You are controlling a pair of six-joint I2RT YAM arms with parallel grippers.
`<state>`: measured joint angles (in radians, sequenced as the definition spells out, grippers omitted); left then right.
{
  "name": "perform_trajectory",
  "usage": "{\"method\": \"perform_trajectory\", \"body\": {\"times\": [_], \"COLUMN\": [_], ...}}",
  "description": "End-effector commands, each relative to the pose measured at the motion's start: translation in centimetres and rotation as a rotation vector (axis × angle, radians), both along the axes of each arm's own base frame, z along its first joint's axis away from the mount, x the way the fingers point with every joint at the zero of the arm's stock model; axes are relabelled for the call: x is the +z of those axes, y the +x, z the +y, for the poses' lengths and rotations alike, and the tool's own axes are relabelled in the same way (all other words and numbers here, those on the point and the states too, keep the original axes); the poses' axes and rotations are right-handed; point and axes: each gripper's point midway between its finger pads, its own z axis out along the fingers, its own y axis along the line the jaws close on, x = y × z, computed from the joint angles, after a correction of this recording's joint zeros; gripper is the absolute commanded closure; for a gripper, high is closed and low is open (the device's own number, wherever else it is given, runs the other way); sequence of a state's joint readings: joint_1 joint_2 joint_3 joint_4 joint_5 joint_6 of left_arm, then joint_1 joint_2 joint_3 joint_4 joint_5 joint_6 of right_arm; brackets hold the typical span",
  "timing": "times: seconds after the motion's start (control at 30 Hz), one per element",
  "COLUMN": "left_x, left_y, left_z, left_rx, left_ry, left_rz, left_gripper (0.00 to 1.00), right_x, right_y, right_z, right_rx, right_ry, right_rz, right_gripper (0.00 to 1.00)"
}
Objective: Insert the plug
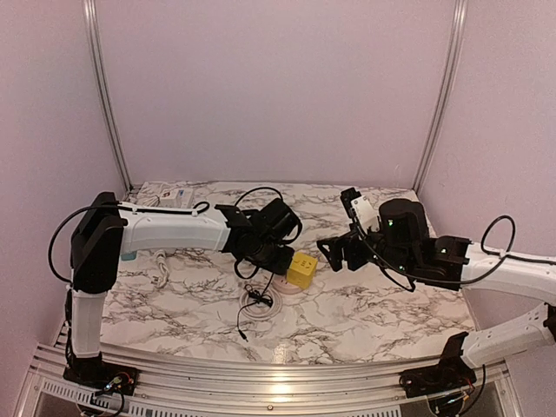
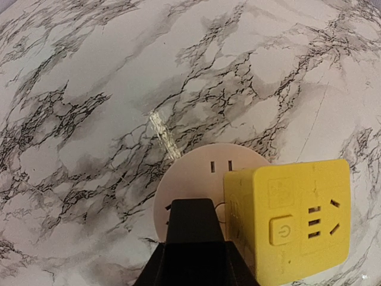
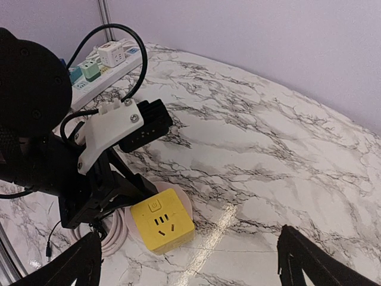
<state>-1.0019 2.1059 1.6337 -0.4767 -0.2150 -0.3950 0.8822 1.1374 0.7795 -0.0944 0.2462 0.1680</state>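
Note:
A yellow cube plug (image 1: 301, 269) with a power button and socket holes sits on the right part of a round pale socket disc (image 1: 289, 287) in mid-table. It fills the lower right of the left wrist view (image 2: 292, 223), over the disc (image 2: 190, 179). I cannot tell whether its pins are seated. My left gripper (image 1: 282, 259) is shut on a black plug, held over the disc just left of the cube, not around it. My right gripper (image 1: 334, 252) is open and empty, hovering to the right of the cube (image 3: 162, 219), with fingers (image 3: 89, 262) spread wide.
A white cable coil (image 1: 259, 302) and a thin black wire lie in front of the disc. A white power strip (image 3: 101, 65) with small cubes plugged in lies at the back left (image 1: 169, 198). Pink walls and metal posts enclose the marble table.

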Motion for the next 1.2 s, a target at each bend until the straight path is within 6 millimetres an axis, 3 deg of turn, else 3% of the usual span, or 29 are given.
{"method": "perform_trajectory", "body": {"times": [0.0, 0.17, 0.3, 0.7, 1.0, 1.17], "left_x": [-8.8, -7.6, -7.5, -9.7, -11.9, -12.8], "left_y": [-9.9, -10.5, -11.1, -11.0, -13.0, -13.2], "left_z": [9.6, 10.8, 10.5, 9.0, 8.3, 7.9], "left_rx": [-0.093, -0.105, -0.141, -0.239, -0.359, -0.391], "left_ry": [0.404, 0.429, 0.433, 0.525, 0.490, 0.464], "left_rz": [0.411, 0.418, 0.441, 0.507, 0.620, 0.651], "left_gripper": [1.00, 1.00, 1.00, 1.00, 1.00, 1.00], "right_x": [0.8, 1.2, 1.3, 2.1, 2.5, 2.4], "right_y": [-0.3, -0.4, -0.5, -0.6, -0.7, -0.7], "right_z": [-0.9, -1.1, -1.2, -1.4, -1.8, -1.7], "right_rx": [-0.017, -0.021, -0.018, -0.020, -0.025, -0.021], "right_ry": [0.019, 0.030, 0.030, 0.040, 0.038, 0.034], "right_rz": [-0.022, -0.032, -0.037, -0.052, -0.064, -0.065], "right_gripper": [0.02, 0.01, 0.01, 0.01, 0.01, 0.01]}}
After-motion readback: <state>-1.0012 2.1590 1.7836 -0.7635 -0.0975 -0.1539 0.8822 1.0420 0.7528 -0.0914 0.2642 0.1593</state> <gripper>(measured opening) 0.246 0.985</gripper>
